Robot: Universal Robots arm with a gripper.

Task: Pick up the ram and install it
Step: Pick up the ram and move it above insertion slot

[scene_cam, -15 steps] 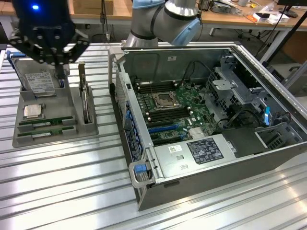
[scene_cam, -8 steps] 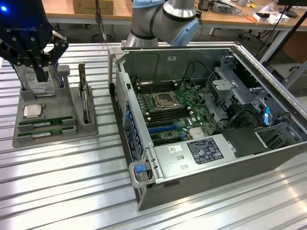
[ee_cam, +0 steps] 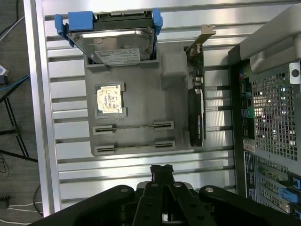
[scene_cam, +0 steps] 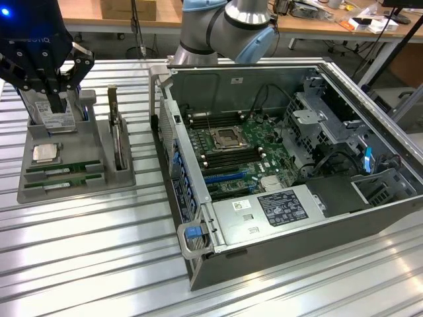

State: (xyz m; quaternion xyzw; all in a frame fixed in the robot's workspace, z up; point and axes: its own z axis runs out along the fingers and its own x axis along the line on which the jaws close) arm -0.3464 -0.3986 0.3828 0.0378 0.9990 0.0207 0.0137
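A: Where is the ram point(scene_cam: 63, 168) point(ee_cam: 134, 127)?

B: It lies on edge in a slot of the grey holder point(scene_cam: 79, 190) point(ee_cam: 141, 94), at the exterior view's left, with both ends seated in the holder's supports. A second stick point(scene_cam: 64, 184) point(ee_cam: 135, 146) lies parallel to it, just nearer.

A: What surrounds them?

B: Just beyond them the square processor chip point(scene_cam: 45, 152) point(ee_cam: 109, 100) sits flat in its recess. Farther still, a hard drive point(scene_cam: 56, 119) point(ee_cam: 113, 44) in a blue carrier stands tilted. To the right of the sticks a card point(scene_cam: 117, 142) point(ee_cam: 197, 108) stands on edge in the holder. It is between them and the open case point(scene_cam: 370, 218) point(ee_cam: 268, 108), whose side wall rises in front of the motherboard point(scene_cam: 244, 148).

A: And the gripper point(scene_cam: 58, 103) point(ee_cam: 161, 170)?

B: It hangs over the near part of the holder, roughly above the ram sticks, I think; the angle makes that hard to judge. It is apart from the ram. Its fingers point(ee_cam: 155, 176) are pressed together with nothing between them.

A: What carries all this?

B: A ribbed metal table point(scene_cam: 86, 264) point(ee_cam: 141, 165). The holder and case stand side by side on it.
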